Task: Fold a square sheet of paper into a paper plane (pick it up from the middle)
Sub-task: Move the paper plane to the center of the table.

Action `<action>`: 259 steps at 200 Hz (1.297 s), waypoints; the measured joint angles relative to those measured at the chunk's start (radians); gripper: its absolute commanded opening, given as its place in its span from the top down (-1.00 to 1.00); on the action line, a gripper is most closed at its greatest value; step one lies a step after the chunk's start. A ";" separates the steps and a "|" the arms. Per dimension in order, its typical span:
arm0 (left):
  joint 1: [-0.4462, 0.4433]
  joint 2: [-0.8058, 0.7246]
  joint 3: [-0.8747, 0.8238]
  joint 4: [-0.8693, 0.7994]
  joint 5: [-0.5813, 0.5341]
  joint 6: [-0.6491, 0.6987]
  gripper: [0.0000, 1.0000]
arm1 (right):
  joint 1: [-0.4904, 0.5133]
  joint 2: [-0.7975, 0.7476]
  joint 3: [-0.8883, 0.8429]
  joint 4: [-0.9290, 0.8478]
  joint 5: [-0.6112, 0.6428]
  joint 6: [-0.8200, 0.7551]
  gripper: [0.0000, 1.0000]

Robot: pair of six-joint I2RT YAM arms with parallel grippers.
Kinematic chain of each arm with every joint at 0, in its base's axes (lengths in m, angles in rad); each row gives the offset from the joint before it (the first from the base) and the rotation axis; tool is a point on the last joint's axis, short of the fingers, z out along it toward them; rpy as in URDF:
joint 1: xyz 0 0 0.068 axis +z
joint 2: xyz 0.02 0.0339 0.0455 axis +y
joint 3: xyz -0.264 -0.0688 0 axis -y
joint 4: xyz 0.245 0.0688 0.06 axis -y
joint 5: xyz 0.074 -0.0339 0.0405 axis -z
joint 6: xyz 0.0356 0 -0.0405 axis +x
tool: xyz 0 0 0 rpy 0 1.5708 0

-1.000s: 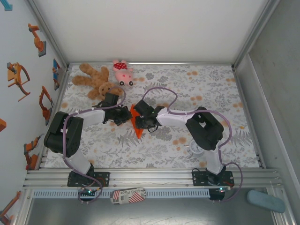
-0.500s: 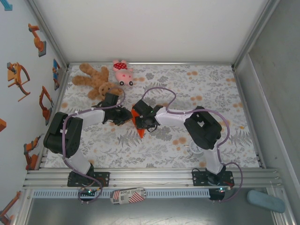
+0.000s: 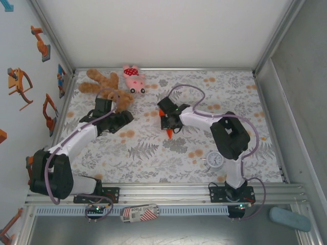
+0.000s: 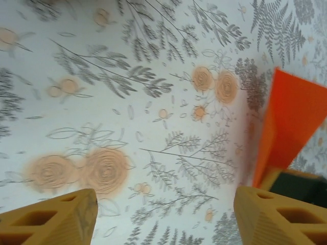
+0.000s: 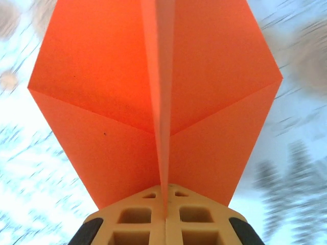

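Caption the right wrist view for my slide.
Right end effector shut on the centre crease of the orange plane, wings spread over the blurred floral table.

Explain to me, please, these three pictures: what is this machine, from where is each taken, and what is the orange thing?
These are two robot arms bolted at the near edge of a table. One picture looks down from above; the other two come from a camera on each wrist. On its flowered top lie a teddy bear, a pink plush pig and a white clock. The right end effector is shut on a folded orange paper plane, pinching its centre crease. The left end effector is open and holds nothing.
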 measured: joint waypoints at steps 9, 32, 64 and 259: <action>0.009 -0.017 -0.003 -0.016 -0.018 0.008 -0.63 | -0.046 -0.001 0.001 0.000 -0.009 -0.021 1.00; 0.018 -0.040 -0.010 -0.046 -0.052 0.018 -0.72 | -0.148 0.009 0.018 -0.004 -0.050 -0.062 1.00; 0.022 -0.042 -0.013 -0.062 -0.067 0.019 -0.75 | -0.219 0.055 0.074 0.011 -0.153 -0.091 1.00; 0.023 0.002 -0.021 -0.055 -0.030 0.018 -0.81 | -0.214 0.145 0.134 -0.003 -0.087 -0.190 0.52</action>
